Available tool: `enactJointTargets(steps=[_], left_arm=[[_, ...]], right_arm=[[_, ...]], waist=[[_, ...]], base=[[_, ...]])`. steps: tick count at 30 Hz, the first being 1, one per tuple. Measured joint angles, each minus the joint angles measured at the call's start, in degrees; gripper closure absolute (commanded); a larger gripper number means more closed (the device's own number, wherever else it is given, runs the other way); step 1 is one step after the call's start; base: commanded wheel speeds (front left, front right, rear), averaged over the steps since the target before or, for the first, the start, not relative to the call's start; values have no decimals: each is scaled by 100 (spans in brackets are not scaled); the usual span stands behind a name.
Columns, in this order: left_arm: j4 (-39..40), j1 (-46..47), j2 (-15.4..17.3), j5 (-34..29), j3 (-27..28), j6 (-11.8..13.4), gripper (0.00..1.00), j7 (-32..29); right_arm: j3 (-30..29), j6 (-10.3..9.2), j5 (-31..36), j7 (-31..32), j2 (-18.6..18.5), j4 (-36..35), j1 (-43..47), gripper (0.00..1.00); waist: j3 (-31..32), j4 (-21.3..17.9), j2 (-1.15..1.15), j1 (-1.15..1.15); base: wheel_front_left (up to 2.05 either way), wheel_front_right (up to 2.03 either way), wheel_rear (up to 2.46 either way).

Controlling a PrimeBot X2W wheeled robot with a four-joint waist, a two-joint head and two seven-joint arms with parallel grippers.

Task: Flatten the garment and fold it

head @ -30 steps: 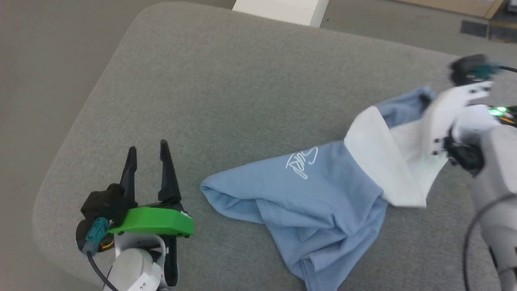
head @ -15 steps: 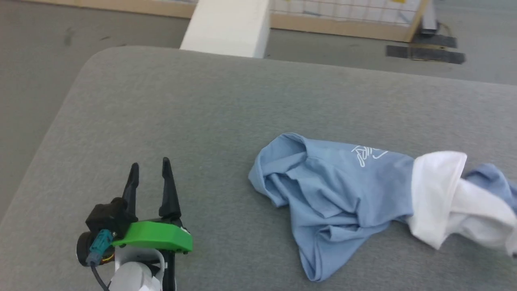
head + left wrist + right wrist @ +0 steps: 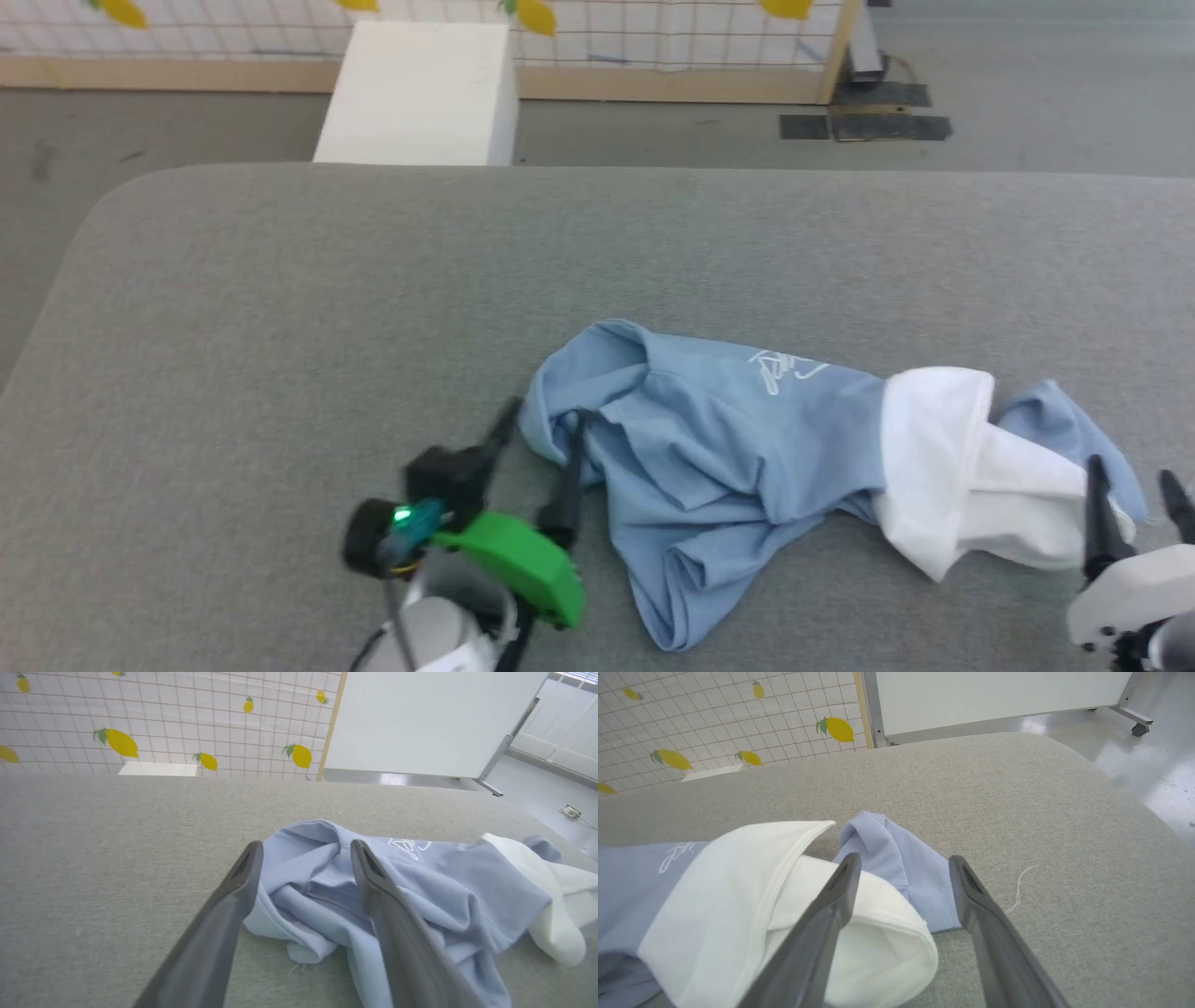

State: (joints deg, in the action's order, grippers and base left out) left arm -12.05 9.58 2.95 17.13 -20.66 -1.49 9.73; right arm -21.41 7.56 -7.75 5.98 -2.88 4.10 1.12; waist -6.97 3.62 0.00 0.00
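A light blue short-sleeved polo shirt (image 3: 728,439) lies crumpled on a wide grey fabric-covered table (image 3: 280,327), toward 4 o'clock from the table's middle in the head view. It is bunched into a long heap that runs from 9 o'clock to 3 o'clock. A white script logo (image 3: 784,371) faces up near the heap's 12 o'clock edge, and a white fabric section (image 3: 943,467) is folded over at the 3 o'clock end.

The left gripper (image 3: 546,415), which has a green housing, sits at the shirt's 9 o'clock end. Its two dark fingers are spread apart, and in the left wrist view the rumpled blue edge lies between them (image 3: 303,847).

The right gripper (image 3: 1130,469) is at the 3 o'clock end, fingers also spread. In the right wrist view they straddle the white section and a blue flap (image 3: 903,861). Whether either gripper touches the cloth cannot be told.

A loose white thread (image 3: 1020,886) lies on the table at 3 o'clock of the flap. A white rectangular box (image 3: 420,93) stands on the floor beyond the table at 11 o'clock.
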Motion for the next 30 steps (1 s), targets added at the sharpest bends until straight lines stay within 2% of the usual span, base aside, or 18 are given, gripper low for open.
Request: enactJointTargets(steps=[3, 9, 13, 15, 16, 17, 18, 21, 26, 30], left_arm=[[-165, 205, -8, 321, -401, 8, 0, -672], [-359, 505, -16, 742, -693, 415, 0, -2130], [-345, 628, -11, 750, -670, 715, 0, -2691], [-316, 675, 10, 756, -669, 735, 0, -2792], [-282, 704, 12, 801, -672, 692, 17, -2822], [-234, 732, 11, 887, -679, 623, 64, -2824], [-211, 759, 10, 935, -690, 575, 100, -2824], [-99, 810, 9, 1018, -692, 455, 100, -2698], [441, 695, 55, 1302, -385, 417, 100, -2294], [1191, 196, 382, 1473, 169, 660, 100, -2167]], right_arm=[[293, 0, -71, -159, 1, 86, 16, 0], [563, 0, -123, -249, 0, 154, 13, 0], [641, 0, -171, -245, 0, 144, 13, 0], [675, 0, -219, -241, -1, 138, 13, 0], [687, 0, -252, -242, 0, 141, 13, 0], [701, 0, -261, -248, -1, 144, 11, 0], [710, 0, -274, -253, -1, 148, 9, 0], [737, 0, -346, -309, -1, 180, -2, 0], [715, 0, -404, -411, 0, 175, -23, 0], [668, 0, -434, -471, 1, 174, -69, 0]], waist=[[28, -160, 0, 0], [50, -497, 0, 0], [29, -689, 0, 0], [6, -741, 0, 0], [-16, -761, 0, 0], [-40, -775, 0, 0], [-59, -781, 0, 0], [-98, -753, 0, 0], [-92, -583, 0, 0], [-73, -404, 0, 0]], base=[[0, 0, 0], [0, 0, 0], [0, 0, 0], [0, 0, 0], [0, 0, 0], [0, 0, 0], [0, 0, 0], [0, 0, 0], [0, 0, 0], [0, 0, 0]])
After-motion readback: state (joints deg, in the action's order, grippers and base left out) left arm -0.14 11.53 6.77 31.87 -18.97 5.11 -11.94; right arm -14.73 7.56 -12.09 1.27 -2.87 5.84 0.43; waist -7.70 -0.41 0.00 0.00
